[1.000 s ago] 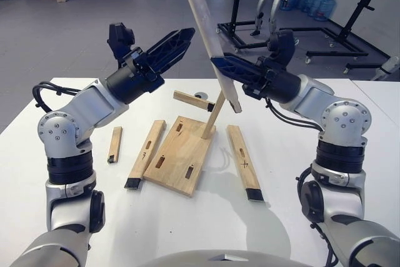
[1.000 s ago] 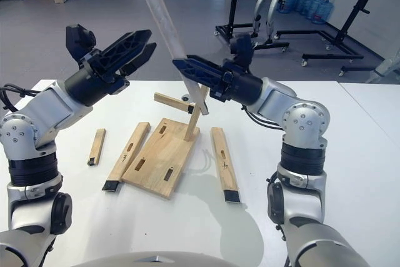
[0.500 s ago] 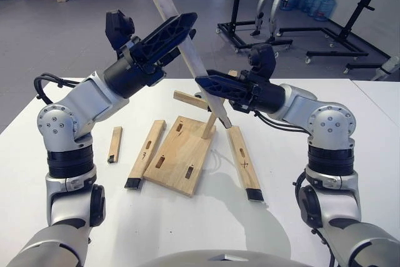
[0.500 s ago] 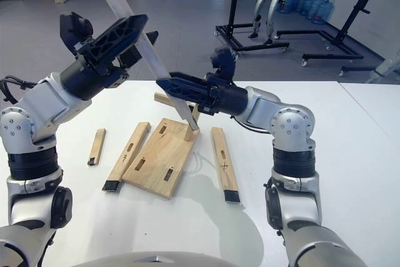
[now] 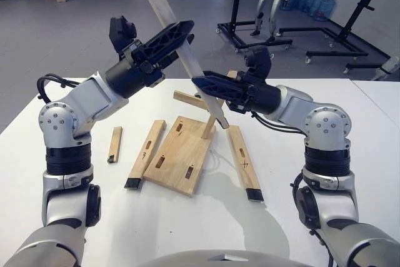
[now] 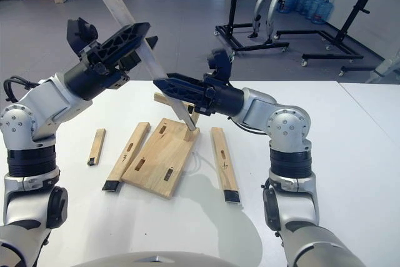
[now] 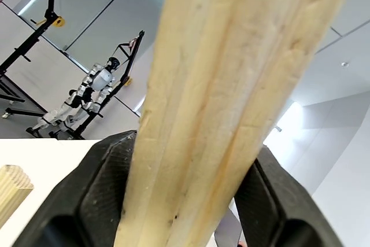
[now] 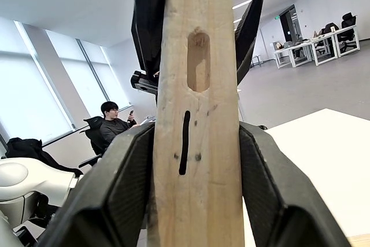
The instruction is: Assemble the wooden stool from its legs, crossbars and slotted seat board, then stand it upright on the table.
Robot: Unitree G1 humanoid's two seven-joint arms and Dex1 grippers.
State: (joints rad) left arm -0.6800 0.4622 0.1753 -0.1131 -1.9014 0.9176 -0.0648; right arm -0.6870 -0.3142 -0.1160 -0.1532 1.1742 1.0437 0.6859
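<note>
Two tools are closed on one held leg, a long pale wooden piece raised at a slant above the desk.

- Left tool: black fingers clamped on the upper half of the held leg, whose top end rises well past them, away from the robot.
- Right tool: fingers clamped on the lower half of the same leg, below and to the right of the left tool. An oval slot with a dark drawn line under it is seen on the gripped face in the right wrist view.
- Held leg, lower end: hung just beside the standing leg. Whether the two touch cannot be told.
- Seat board: laid flat near the middle of the desk, four slots cut in it.
- Standing leg: set tilted in the far right slot of the seat board.
- Crossbar: met by the standing leg's upper part and run out to the left, clear of the desk.
- Left-hand leg: laid flat just beside the board's left edge, dark tip toward the robot.
- Right-hand leg: laid flat to the board's right, dark tip toward the robot.
- Short crossbar: laid flat farther left, apart from the rest.
</note>
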